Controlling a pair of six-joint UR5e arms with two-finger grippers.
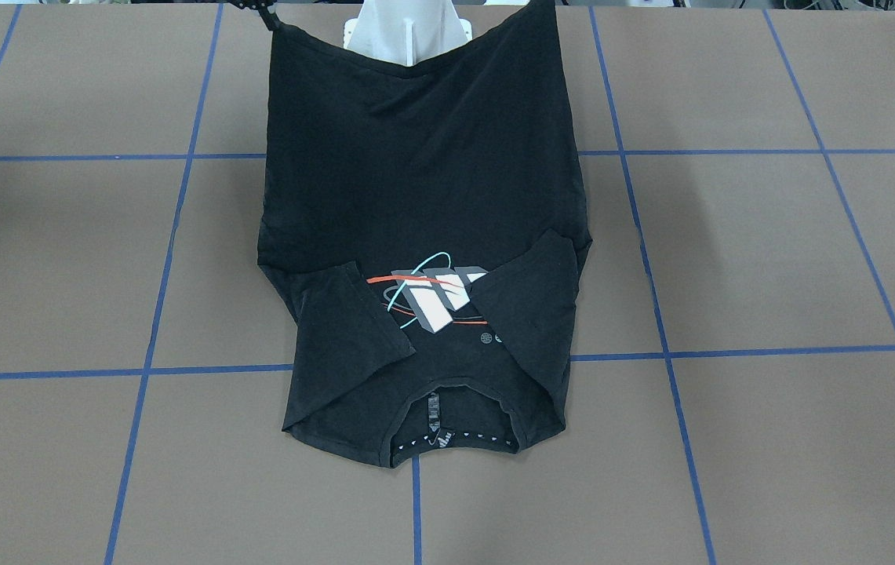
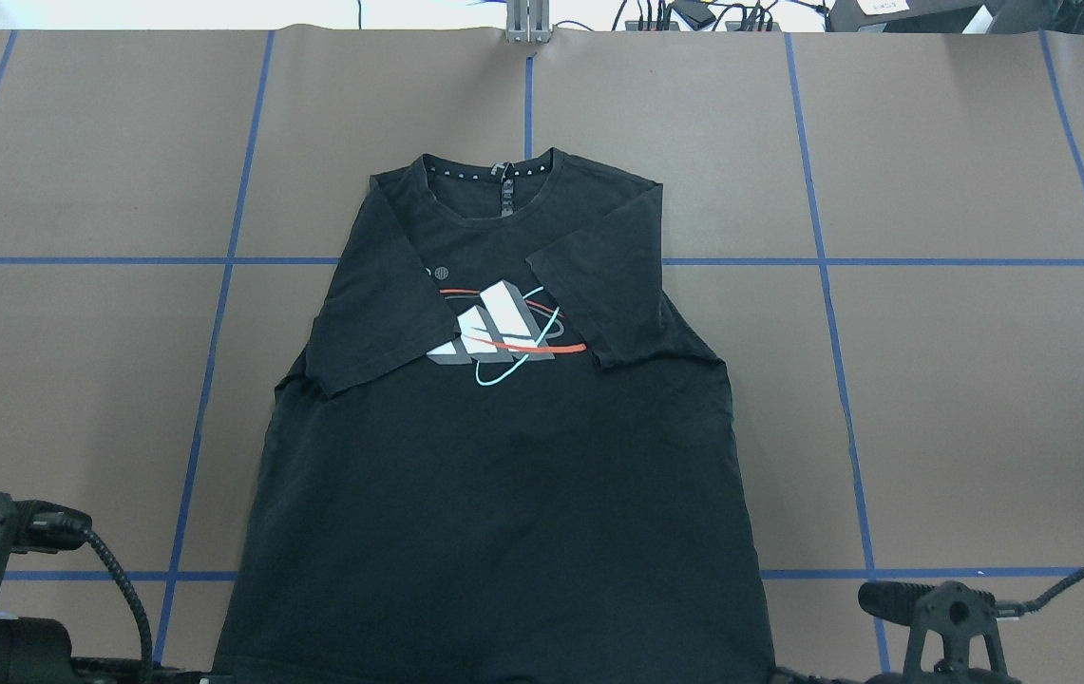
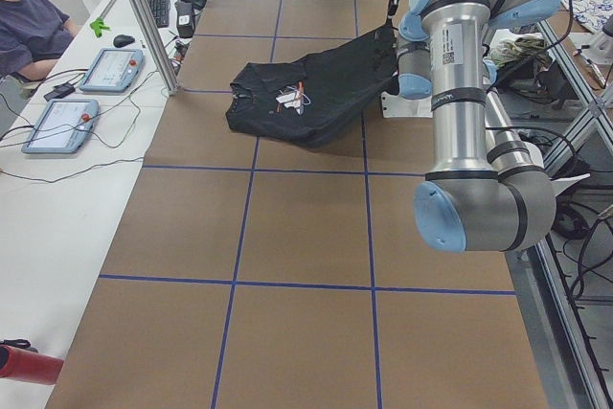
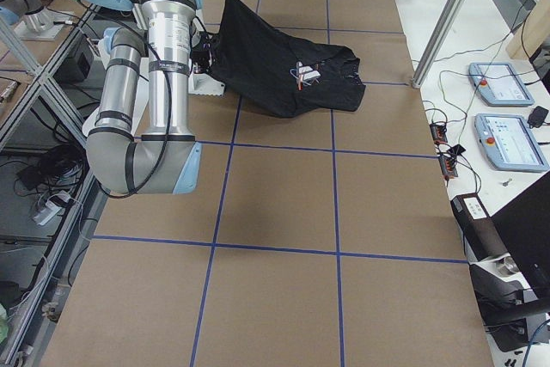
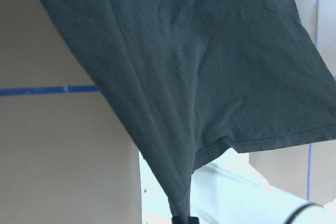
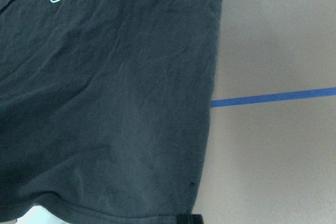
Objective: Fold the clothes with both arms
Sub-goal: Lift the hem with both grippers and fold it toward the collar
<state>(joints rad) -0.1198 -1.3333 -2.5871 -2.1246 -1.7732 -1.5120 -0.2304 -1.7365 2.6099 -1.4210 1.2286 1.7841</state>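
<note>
At the robot's side of the flat brown tabletop [image 1: 729, 251] with its blue tape grid, the left gripper [image 5: 181, 217] was clenched on one bottom corner of the black short-sleeved T-shirt [image 1: 416, 173], the cloth drawn into a narrow point where the black fingertips pinched it. Its partner, the right gripper [image 6: 189, 219], was clamped on the other hem corner (only a sliver of its black tip showed at the bottom edge of its wrist view). Between the two, the hem hung raised off the tabletop in front of the white pedestal base [image 1: 408, 31], dipping in the middle. Farther out, the garment sloped down until its chest lay flat, both sleeves folded inward over the white block print with red and teal rings [image 1: 435, 298]. The round collar [image 1: 455, 449] rested at the end farthest from the robot.

Judging from this, the hem was due to be carried over toward the collar. The slack middle would probably touch down first and bunch into a crease unless the hem was held taut. Each hold looked like a small pinch of thin fabric, so a tug could pull a corner free. Dragging rather than lifting might also slide the flat part and flip the tucked sleeves open.
</note>
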